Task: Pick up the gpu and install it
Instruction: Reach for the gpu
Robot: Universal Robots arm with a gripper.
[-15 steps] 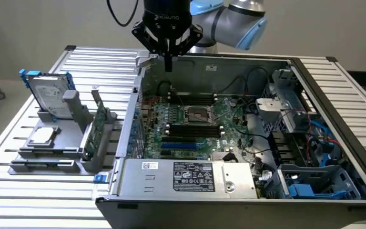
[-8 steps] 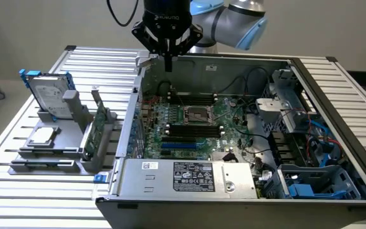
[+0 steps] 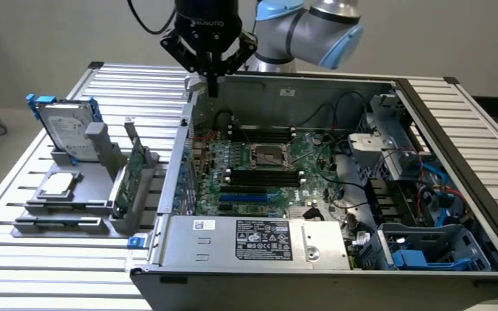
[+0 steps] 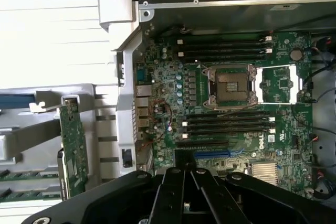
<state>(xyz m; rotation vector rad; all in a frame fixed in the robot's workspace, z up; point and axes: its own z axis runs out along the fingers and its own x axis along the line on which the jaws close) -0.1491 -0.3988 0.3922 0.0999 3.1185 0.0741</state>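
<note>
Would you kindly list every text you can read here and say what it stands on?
"DELL": white print on the motherboard, wrist view.
Power supply label: too small to read.
Hard drive label: too small to read.
Lettering on the housing of the claw: blurred.

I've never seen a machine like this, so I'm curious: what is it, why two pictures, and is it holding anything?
It is a robot arm with a gripper, a pincer hand. One picture comes from a camera standing apart; the other from a camera on the arm's wrist, looking down past the gripper. On the metal table sits an open computer case with its green motherboard showing. Beside it, on the exterior view's left, a grey stand holds parts: a hard drive, a small silver chip, and the gpu, a thin green card standing on edge. The gripper is shut and holds nothing; it hangs over a corner of the case.
</note>
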